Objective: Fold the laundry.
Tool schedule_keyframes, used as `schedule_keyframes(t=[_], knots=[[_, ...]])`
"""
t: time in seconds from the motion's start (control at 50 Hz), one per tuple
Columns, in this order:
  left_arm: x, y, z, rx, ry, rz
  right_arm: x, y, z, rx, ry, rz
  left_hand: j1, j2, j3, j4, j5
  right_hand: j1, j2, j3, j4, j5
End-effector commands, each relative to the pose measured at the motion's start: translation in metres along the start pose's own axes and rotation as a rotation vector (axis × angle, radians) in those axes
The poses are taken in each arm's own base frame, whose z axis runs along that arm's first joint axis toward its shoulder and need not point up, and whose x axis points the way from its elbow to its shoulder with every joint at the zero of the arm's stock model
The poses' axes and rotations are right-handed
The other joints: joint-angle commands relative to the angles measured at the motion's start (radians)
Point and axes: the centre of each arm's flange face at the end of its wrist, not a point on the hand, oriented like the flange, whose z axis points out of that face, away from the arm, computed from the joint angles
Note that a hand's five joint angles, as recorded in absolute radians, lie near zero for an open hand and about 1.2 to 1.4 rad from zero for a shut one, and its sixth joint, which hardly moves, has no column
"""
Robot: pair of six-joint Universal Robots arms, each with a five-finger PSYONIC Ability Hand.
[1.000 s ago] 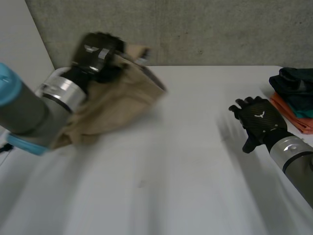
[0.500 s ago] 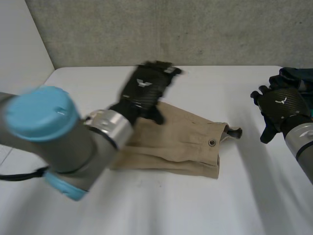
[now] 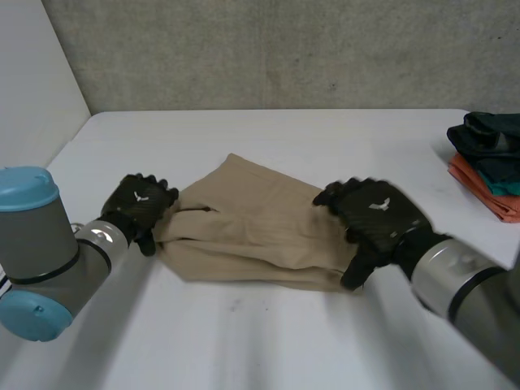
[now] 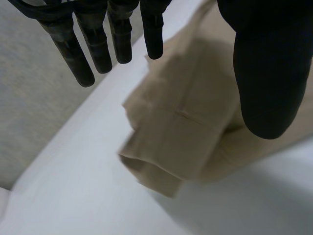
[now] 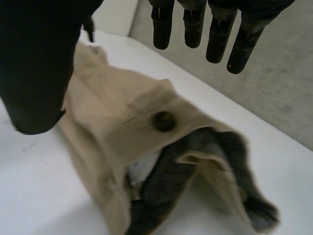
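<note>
Now the left hand [image 3: 140,201], which a second ago swung the tan garment [image 3: 252,223] through the air, sits at the garment's left end, fingers straight, thumb apart, gripping nothing. The right hand [image 3: 372,216], lately up by the table's [image 3: 268,341] right edge, has crossed to the waistband end, fingers likewise straight above the button [image 5: 164,121]. The garment lies rumpled mid-table, well apart from the folded stack [image 3: 490,158] at the far right corner. It looks delivered; flattening should come before any fold.
</note>
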Motion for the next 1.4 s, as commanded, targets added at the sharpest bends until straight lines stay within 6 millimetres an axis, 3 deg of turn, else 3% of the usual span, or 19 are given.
schedule_keyframes(t=[0.02, 0.08, 0.12, 0.16, 0.22, 0.34, 0.44, 0.54, 0.6, 0.7, 0.8, 0.82, 0.86, 0.96, 0.98, 1.02, 1.12, 1.22, 1.4], knots=[[0.020, 0.021, 0.007, -0.044, 0.090, -0.019, -0.018, 0.039, 0.028, -0.017, -0.013, -0.141, 0.210, 0.212, 0.215, 0.212, 0.206, -0.040, -0.046, -0.036, -0.063, -0.066], [0.023, 0.024, 0.010, -0.050, 0.094, -0.019, -0.011, 0.050, 0.045, -0.021, 0.066, -0.177, 0.469, 0.471, 0.474, 0.471, 0.465, -0.021, -0.028, -0.017, -0.045, -0.047], [0.024, 0.023, 0.010, -0.047, 0.095, -0.017, -0.006, 0.053, 0.052, -0.024, 0.111, -0.190, 0.856, 0.858, 0.861, 0.858, 0.852, 0.163, 0.157, 0.167, 0.140, 0.137], [0.021, 0.017, 0.007, -0.034, 0.078, -0.014, 0.000, 0.055, 0.063, -0.012, 0.163, -0.214, 1.070, 1.072, 1.075, 1.072, 1.066, 0.632, 0.625, 0.636, 0.608, 0.606], [0.011, 0.000, -0.001, 0.009, 0.042, -0.015, 0.009, 0.055, 0.070, 0.014, 0.211, -0.223, 1.071, 1.073, 1.076, 1.073, 1.067, 1.181, 1.174, 1.184, 1.157, 1.154], [-0.003, -0.050, -0.046, 0.119, -0.027, -0.067, 0.013, 0.038, 0.064, 0.060, 0.227, -0.238, 1.071, 1.073, 1.076, 1.073, 1.067, 1.182, 1.175, 1.186, 1.158, 1.156], [-0.015, -0.090, -0.091, 0.217, -0.054, -0.156, 0.032, -0.030, 0.019, 0.174, 0.273, -0.288, 1.071, 1.073, 1.076, 1.073, 1.067, 1.182, 1.175, 1.186, 1.158, 1.156], [-0.031, -0.122, -0.129, 0.308, -0.074, -0.237, 0.047, -0.061, 0.001, 0.149, 0.240, -0.285, 1.071, 1.073, 1.076, 1.073, 1.067, 1.182, 1.175, 1.186, 1.158, 1.156], [-0.033, -0.129, -0.135, 0.322, -0.073, -0.250, 0.055, -0.078, -0.006, 0.133, 0.217, -0.278, 1.071, 1.073, 1.076, 1.073, 1.067, 1.182, 1.175, 1.186, 1.158, 1.156], [-0.026, -0.115, -0.114, 0.251, -0.038, -0.262, 0.072, -0.081, 0.004, 0.092, 0.205, -0.259, 1.071, 1.073, 1.076, 1.073, 1.067, 1.182, 1.175, 1.186, 1.158, 1.156], [-0.014, -0.094, -0.075, 0.153, 0.011, -0.275, 0.080, -0.047, 0.054, -0.023, 0.165, -0.234, 1.071, 1.073, 1.076, 1.073, 1.067, 1.182, 1.175, 1.186, 1.158, 1.156], [-0.004, -0.085, -0.050, 0.119, 0.042, -0.270, 0.081, -0.041, 0.061, -0.038, 0.160, -0.227, 1.071, 1.073, 1.076, 1.073, 1.067, 1.182, 1.175, 1.186, 1.158, 1.156], [0.007, -0.078, -0.030, 0.100, 0.072, -0.263, 0.081, -0.024, 0.084, -0.081, 0.142, -0.220, 1.071, 1.073, 1.076, 1.073, 1.067, 1.140, 1.133, 1.143, 1.116, 1.113], [0.019, -0.072, 0.021, 0.106, 0.072, -0.248, 0.091, 0.004, 0.129, -0.087, 0.219, -0.221, 0.814, 0.816, 0.819, 0.816, 0.810, 0.490, 0.483, 0.493, 0.466, 0.463], [0.021, -0.073, 0.031, 0.121, 0.067, -0.243, 0.093, 0.004, 0.134, -0.071, 0.243, -0.226, 0.482, 0.484, 0.487, 0.484, 0.478, 0.354, 0.347, 0.357, 0.330, 0.328], [0.019, -0.076, 0.038, 0.140, 0.054, -0.241, 0.098, 0.002, 0.139, -0.028, 0.295, -0.235, 0.183, 0.185, 0.188, 0.185, 0.179, -0.016, -0.022, -0.012, -0.040, -0.042], [0.013, -0.090, 0.034, 0.194, 0.024, -0.238, 0.100, -0.015, 0.124, 0.083, 0.387, -0.257, -0.012, -0.010, -0.007, -0.010, -0.016, -0.040, -0.046, -0.036, -0.063, -0.066], [0.010, -0.093, -0.009, 0.182, 0.019, -0.238, 0.090, -0.038, 0.083, 0.126, 0.361, -0.284, -0.006, -0.004, -0.001, -0.004, -0.010, -0.040, -0.046, -0.036, -0.063, -0.066], [0.029, -0.057, -0.053, 0.058, 0.069, -0.246, 0.050, -0.006, 0.043, -0.083, 0.059, -0.252, 0.147, 0.149, 0.152, 0.149, 0.143, 0.079, 0.072, 0.083, 0.055, 0.053]])
